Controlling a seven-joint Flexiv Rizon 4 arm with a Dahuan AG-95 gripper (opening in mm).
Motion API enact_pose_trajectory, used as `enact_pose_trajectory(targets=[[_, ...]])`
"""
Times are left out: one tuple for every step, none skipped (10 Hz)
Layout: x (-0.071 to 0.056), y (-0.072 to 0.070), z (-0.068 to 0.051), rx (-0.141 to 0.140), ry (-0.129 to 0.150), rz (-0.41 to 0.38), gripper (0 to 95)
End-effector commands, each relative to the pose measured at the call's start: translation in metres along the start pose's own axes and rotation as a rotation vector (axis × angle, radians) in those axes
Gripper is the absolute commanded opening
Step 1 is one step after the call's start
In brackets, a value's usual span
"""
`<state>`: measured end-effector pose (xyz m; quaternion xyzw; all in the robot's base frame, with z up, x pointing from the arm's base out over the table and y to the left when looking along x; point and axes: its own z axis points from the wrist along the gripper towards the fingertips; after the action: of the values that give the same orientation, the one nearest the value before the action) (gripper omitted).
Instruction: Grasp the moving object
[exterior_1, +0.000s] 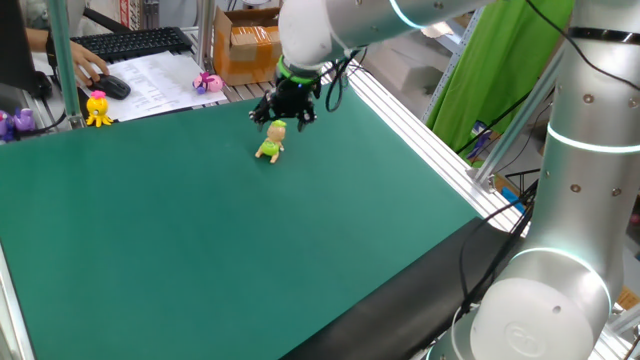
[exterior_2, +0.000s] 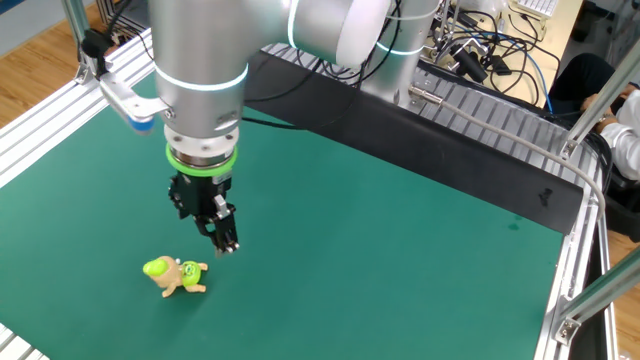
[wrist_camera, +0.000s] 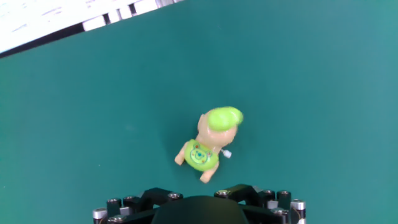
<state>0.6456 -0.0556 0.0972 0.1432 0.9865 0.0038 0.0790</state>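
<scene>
The worktop (exterior_1: 200, 250) is lying under a green mat, with a metal frame running along its edges. The silver arm (exterior_2: 200, 70) is reaching down over it, a green ring showing just above the black end effector (exterior_2: 226, 243). In the other fixed view the end effector is hanging above the mat with its fingers wide apart, gripping nothing (the gap between them is hard to judge exactly).

The toy (exterior_2: 176, 275) is lying on the mat near the end effector but apart from it; nothing is touching it. In the hand view the toy (wrist_camera: 208, 142) is sitting a little below the middle of the picture, its bright green cap pointing up and right, its tan head and green body showing, and the black base of the end effector showing at the bottom edge.

In one fixed view the toy (exterior_1: 271, 144) is lying just in front of the end effector (exterior_1: 285, 115). At the far edge an octopus (exterior_1: 98, 109) and a pink toy (exterior_1: 208, 83) are sitting well apart from it, beside papers (exterior_1: 160, 75) and a keyboard (exterior_1: 130, 43).
</scene>
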Motion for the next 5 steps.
enact_pose_trajectory(targets=[[0.0005, -0.0005, 0.002, -0.004, -0.008, -0.025, 95.0], [0.0005, -0.0005, 0.002, -0.005, -0.005, -0.032, 95.0], [0.0005, -0.0005, 0.002, -0.005, -0.007, -0.038, 95.0], [0.0005, -0.0005, 0.002, -0.011, -0.003, -0.059, 95.0], [0.0005, -0.0005, 0.002, -0.029, 0.01, -0.095, 95.0]])
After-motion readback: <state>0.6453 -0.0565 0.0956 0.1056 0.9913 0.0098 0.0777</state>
